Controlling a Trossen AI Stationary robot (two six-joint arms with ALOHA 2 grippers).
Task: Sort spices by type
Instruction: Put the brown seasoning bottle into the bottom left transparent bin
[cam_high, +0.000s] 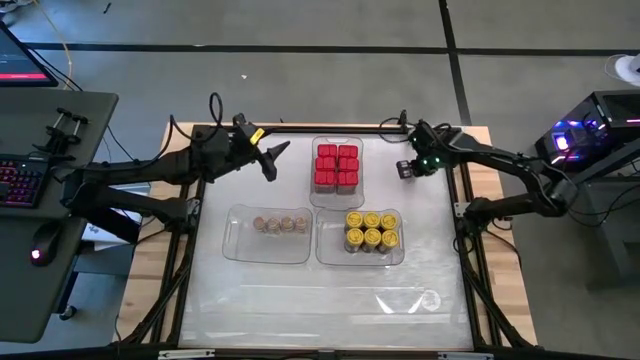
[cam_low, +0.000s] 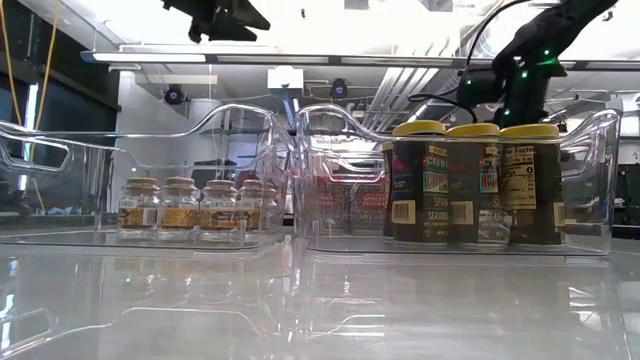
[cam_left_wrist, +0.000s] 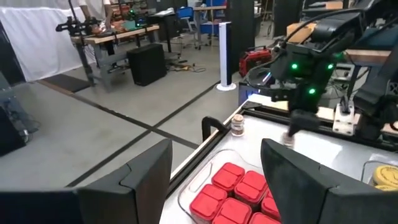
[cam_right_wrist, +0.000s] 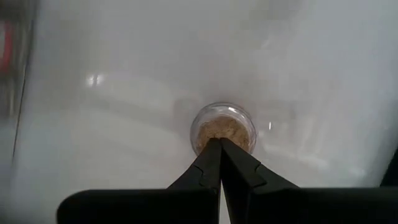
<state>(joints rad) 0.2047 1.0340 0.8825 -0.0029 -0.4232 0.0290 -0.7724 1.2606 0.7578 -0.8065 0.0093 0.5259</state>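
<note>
High view, glossy white table (cam_high: 300, 290), grey floor around, left fingers (cam_high: 272, 160) parted empty, right fingers (cam_high: 407, 169) closed.

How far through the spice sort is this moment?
Nearly done. The red boxes, the yellow-lidded jars and four small tan jars each sit in a tray of their own. One tan jar stands loose on the table under the shut right tool, not gripped. The left tool hovers open, empty.
</note>
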